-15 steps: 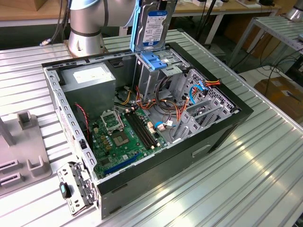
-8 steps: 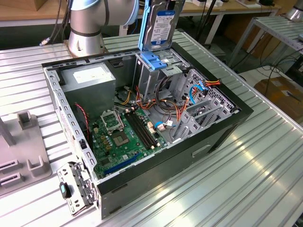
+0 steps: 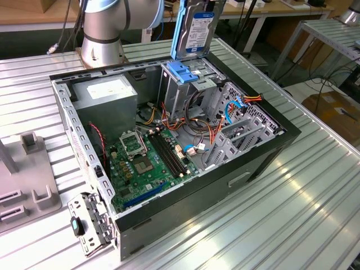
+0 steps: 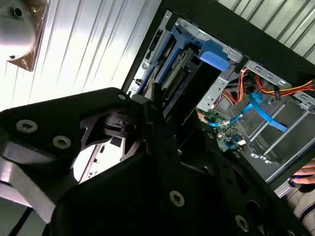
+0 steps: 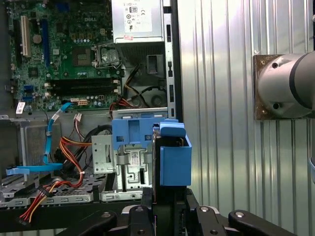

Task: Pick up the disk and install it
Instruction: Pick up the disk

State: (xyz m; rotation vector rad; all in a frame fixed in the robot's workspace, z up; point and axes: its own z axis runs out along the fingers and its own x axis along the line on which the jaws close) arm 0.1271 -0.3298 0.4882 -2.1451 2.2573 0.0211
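Note:
The disk [image 3: 197,28] is silver-grey with a blue-and-white label and blue side rails. It hangs upright just above the tall metal drive cage [image 3: 179,93], over the cage's light-blue latch [image 3: 185,72]. In the first wrist view I see the disk [image 5: 172,157] edge-on, with my gripper [image 5: 167,196] shut on its near end. The cage's blue latch [image 5: 135,130] sits just beside it. In the second wrist view the disk [image 4: 172,69] reaches from the black gripper body [image 4: 123,147] toward the cage's blue latch [image 4: 214,51].
The open computer case [image 3: 270,152] lies on a ribbed metal table [image 3: 281,225]. Inside are a grey power-supply box [image 3: 107,95], a green motherboard [image 3: 149,163] and loose orange and blue cables [image 3: 225,112]. The arm's base [image 3: 104,34] stands behind the case. A grey fixture [image 3: 31,169] sits at the exterior view's left.

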